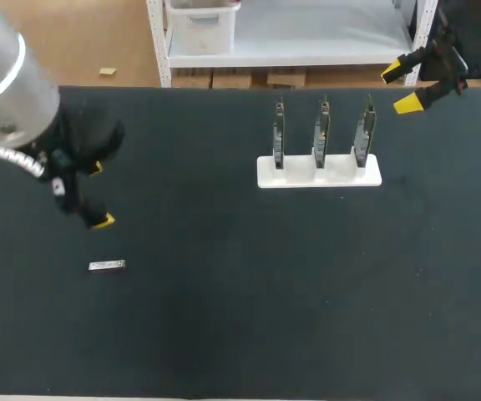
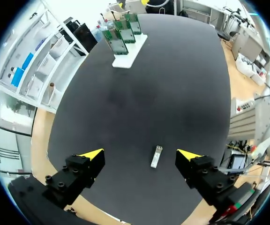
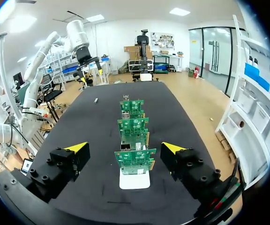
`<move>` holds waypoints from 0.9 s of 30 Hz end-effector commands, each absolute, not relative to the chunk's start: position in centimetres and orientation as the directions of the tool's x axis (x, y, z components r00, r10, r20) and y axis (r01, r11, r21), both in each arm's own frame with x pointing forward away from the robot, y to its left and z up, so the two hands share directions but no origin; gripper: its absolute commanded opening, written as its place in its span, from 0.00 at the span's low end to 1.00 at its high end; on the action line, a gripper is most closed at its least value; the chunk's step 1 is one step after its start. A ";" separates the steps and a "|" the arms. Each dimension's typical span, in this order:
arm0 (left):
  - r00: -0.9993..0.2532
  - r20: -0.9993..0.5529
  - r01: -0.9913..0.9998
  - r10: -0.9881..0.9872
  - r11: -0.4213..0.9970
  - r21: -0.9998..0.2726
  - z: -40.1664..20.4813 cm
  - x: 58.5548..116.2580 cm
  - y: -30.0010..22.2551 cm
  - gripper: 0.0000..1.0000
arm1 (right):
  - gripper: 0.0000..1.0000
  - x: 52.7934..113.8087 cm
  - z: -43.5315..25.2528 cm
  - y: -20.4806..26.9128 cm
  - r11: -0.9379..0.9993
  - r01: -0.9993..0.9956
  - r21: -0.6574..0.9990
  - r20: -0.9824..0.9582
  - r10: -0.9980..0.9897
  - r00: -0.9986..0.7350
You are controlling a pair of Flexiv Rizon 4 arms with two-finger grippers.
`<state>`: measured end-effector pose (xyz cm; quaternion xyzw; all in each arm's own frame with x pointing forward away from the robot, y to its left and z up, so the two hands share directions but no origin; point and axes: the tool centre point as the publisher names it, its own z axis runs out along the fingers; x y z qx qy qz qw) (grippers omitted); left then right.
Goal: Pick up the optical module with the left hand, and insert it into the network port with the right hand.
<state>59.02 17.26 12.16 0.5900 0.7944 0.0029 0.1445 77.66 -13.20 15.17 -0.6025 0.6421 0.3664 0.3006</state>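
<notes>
Hovering for the pick: left gripper (image 2: 139, 154) is spread wide with nothing in it. The optical module (image 2: 156, 156) lies flat on the black table (image 2: 172, 84), under the gap between the fingers. It sits off-centre toward one finger and touches neither. Its long axis runs roughly across the closing line, slightly skewed, so the fingers would close on the narrow sides, which is good.

How I'd do it:
- Shift sideways until the module is centred in the gap.
- Take out the skew with the wrist.
- Descend straight until the tips flank the body, then close.
- Grip near one end, leaving the other end free for the right gripper (image 3: 124, 147).
- Watch the centring: the part is thin, so an off-centre descent probably lands a tip on it or shoves it.

The right gripper is also released and empty. The green boards (image 3: 133, 127) on their white stand (image 3: 135, 180) line up ahead of its gap, untouched.

Unclear:
- Which end of the module is the plug end.
- The network port, which I can't make out on any board.
- In the head view the left arm (image 1: 7, 83) covers the top of its gripper, but the fingers and yellow tips show.
</notes>
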 end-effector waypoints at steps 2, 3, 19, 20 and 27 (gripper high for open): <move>-0.229 -0.201 0.959 0.952 0.256 0.119 10.1 58.6 18.3 1.00 | 1.00 77.5 15.2 -13.2 0.009 -0.994 0.105 -0.827 -0.555 -0.093; -0.223 -0.188 0.965 0.957 0.244 0.098 9.6 58.5 18.5 1.00 | 1.00 77.5 15.2 -13.2 0.009 -0.994 0.105 -0.827 -0.555 -0.093; -0.218 -0.146 0.976 0.965 0.213 -0.048 3.7 57.0 20.1 1.00 | 1.00 77.5 15.2 -13.2 0.009 -0.994 0.105 -0.827 -0.555 -0.093; -0.208 -0.128 0.978 0.970 0.203 -0.053 3.2 56.9 20.1 1.00 | 1.00 77.5 15.2 -13.2 0.009 -0.994 0.105 -0.827 -0.555 -0.093; -0.195 -0.087 0.980 0.977 0.192 -0.049 1.7 56.6 20.2 1.00 | 1.00 77.5 15.2 -13.2 0.009 -0.994 0.105 -0.827 -0.555 -0.093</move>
